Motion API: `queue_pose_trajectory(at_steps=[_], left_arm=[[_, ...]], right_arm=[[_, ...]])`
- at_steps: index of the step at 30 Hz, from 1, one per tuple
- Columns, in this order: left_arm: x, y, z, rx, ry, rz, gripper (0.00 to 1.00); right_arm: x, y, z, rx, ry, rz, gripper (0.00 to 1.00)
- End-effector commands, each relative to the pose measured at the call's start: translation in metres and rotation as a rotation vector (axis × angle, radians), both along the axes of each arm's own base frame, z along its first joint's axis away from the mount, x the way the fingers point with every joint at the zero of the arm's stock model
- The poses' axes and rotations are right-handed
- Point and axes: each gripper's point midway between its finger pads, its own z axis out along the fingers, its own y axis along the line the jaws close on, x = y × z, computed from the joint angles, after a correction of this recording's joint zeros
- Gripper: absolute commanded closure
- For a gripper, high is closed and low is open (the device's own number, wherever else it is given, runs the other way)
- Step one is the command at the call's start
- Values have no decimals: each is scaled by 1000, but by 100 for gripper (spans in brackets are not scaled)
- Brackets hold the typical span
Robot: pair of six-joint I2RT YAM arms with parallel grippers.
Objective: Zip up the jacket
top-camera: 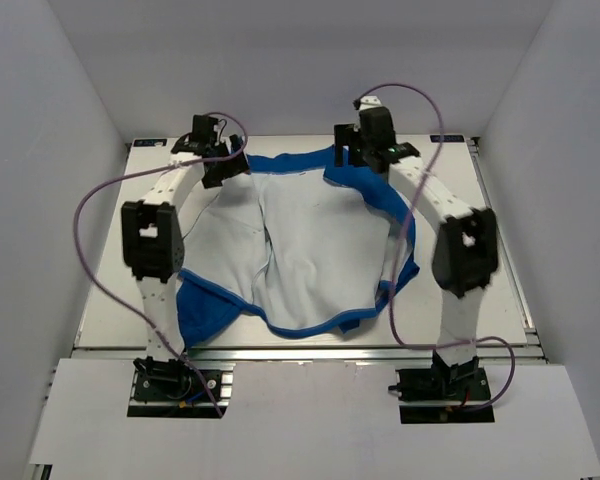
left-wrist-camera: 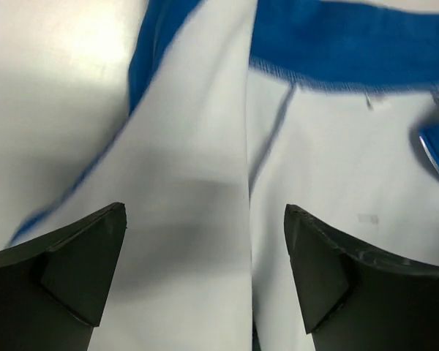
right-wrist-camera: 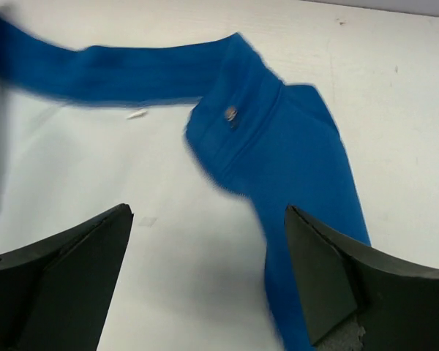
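The blue jacket (top-camera: pixel 300 250) lies spread open on the table with its white lining up and blue edges around it. My left gripper (top-camera: pixel 223 170) is open and empty, low over the far left part of the jacket. In the left wrist view (left-wrist-camera: pixel 204 212) it hovers over a fold in the white lining (left-wrist-camera: pixel 190 146), with a blue band (left-wrist-camera: pixel 351 44) beyond. My right gripper (top-camera: pixel 348 158) is open and empty over the far right corner. In the right wrist view (right-wrist-camera: pixel 208 212) it is above the lining, beside a blue flap (right-wrist-camera: pixel 278 153) with a silver snap (right-wrist-camera: pixel 230 113). No zipper shows.
The white table (top-camera: pixel 100 300) is enclosed by white walls on the left, right and back. Purple cables (top-camera: pixel 90 250) loop from both arms, the right one (top-camera: pixel 405 230) hanging over the jacket's right side. Bare table (right-wrist-camera: pixel 395 110) lies to the right of the flap.
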Motion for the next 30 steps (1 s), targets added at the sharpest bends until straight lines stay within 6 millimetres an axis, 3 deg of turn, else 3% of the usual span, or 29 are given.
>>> queue_pose_trajectory(at_steps=[1,2,3,4,5,6,7,8,9,10,11,13,15,19,20,21,22,23,24,25,26,27,29,30], left_arm=[[-46,5,138,-69,-262,16,2],[-77,6,98,-77,-158,30,2],[-98,7,91,-92,-134,42,2],[-121,8,115,-124,-199,51,2],[-156,9,70,-150,-92,81,2],[-175,4,64,-190,-80,66,2],[-191,-1,80,-228,-143,48,2],[-219,-4,43,-258,-57,71,2],[-231,-11,36,-301,-43,55,2],[-240,-17,31,-327,-44,33,2],[-241,-22,32,-356,-73,20,2],[-252,-22,10,-343,-1,27,2],[-252,-19,-9,-313,60,46,2],[-245,-16,-42,-267,139,72,2],[-238,-15,-49,-254,136,72,2],[-237,-13,-69,-232,187,88,2],[-224,-11,-69,-218,186,103,2],[-215,-6,-77,-181,197,123,2],[-208,-3,-83,-159,220,136,2],[-211,1,-109,-123,310,154,2],[-186,2,-101,-109,279,159,2],[-179,4,-107,-94,294,169,2],[-157,14,-120,-72,316,191,2],[-147,29,-125,-61,316,226,2]], right_arm=[[-64,0,106,195,-143,56,11],[-94,-4,124,236,-151,83,11],[-119,-11,71,219,-31,82,11],[-139,-11,59,257,11,83,11],[-166,-13,67,305,6,113,11],[-181,-16,52,323,36,105,11],[-207,-22,6,329,143,76,11],[-225,-22,6,361,142,95,11],[-235,-22,-5,373,160,97,10],[-254,-24,-33,361,223,102,11],[-262,-23,-39,368,239,105,11],[-272,-27,-57,331,287,91,11],[-270,-34,-73,275,318,53,11],[-260,-29,-95,230,363,46,11],[-254,-27,-108,214,389,40,11],[-245,-22,-106,211,384,40,11],[-239,-21,-111,199,396,28,11],[-236,-21,-131,161,450,8,11],[-218,-16,-123,158,424,-4,11],[-210,-16,-127,141,430,-19,11],[-204,-15,-142,115,458,-33,11],[-187,-7,-131,127,425,-29,11],[-170,-7,-149,85,443,-59,11],[-151,0,-136,85,414,-63,11]])
